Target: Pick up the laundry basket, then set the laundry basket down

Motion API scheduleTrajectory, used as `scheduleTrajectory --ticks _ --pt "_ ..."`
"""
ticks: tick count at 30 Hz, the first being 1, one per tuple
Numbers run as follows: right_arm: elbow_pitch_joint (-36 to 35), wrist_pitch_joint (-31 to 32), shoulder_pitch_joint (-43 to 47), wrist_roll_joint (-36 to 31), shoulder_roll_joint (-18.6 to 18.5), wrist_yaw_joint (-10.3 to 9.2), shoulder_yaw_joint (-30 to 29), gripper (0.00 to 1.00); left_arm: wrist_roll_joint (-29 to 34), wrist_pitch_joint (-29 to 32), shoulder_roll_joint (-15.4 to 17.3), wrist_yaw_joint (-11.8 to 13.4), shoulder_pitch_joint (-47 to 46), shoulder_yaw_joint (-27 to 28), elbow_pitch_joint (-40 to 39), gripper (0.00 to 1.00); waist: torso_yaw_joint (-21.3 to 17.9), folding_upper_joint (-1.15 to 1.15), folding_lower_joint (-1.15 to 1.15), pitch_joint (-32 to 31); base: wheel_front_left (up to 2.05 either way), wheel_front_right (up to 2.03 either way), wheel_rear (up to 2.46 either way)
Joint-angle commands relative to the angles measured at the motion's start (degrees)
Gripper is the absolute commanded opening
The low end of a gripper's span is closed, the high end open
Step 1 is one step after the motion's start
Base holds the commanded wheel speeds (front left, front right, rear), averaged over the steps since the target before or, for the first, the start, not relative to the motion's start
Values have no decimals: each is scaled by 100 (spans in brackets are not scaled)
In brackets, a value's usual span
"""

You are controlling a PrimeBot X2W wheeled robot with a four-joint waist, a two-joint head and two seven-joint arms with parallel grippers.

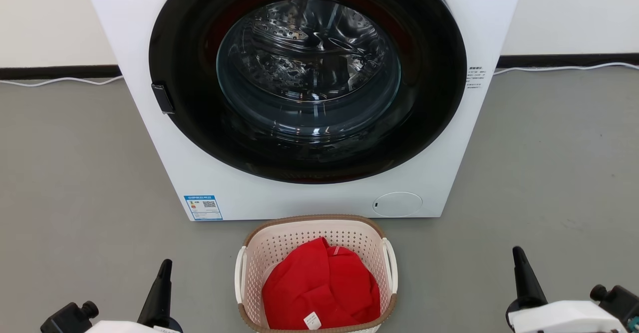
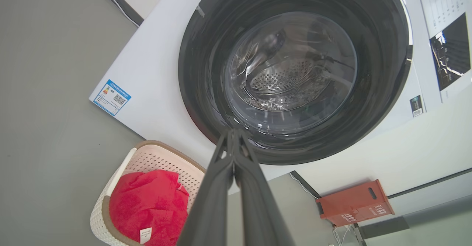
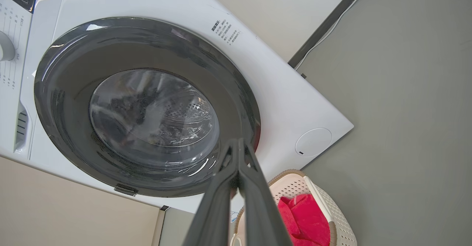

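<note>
The laundry basket (image 1: 279,245) is cream-white and perforated, with a brown rim and white side handles. It stands on the grey floor just in front of the washer and holds a red cloth (image 1: 319,285). My left gripper (image 1: 165,265) rests at the lower left, shut and empty, well left of the basket. My right gripper (image 1: 517,253) sits at the lower right, also shut and empty, apart from the basket. In the left wrist view the basket (image 2: 155,159) lies left of the closed fingers (image 2: 233,135). In the right wrist view the basket (image 3: 332,209) lies right of the closed fingers (image 3: 239,144).
A white front-loading washer (image 1: 309,193) with a round dark glass door (image 1: 307,73) fills the space behind the basket. A cable (image 1: 60,80) runs along the wall base. An orange-red box (image 2: 354,201) stands on the floor beside the washer.
</note>
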Motion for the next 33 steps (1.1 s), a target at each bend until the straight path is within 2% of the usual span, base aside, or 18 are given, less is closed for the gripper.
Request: scheduleTrajectory --ticks 1,33 --pt "-176 44 -327 149 -33 23 20 0 -142 28 37 -5 -345 141 -115 0 1 0 0 1 0 0 0" --pt "-208 579 -539 2114 -39 25 -111 0 -1824 570 -197 -7 -679 437 46 0 11 0 0 35 0 0 0"
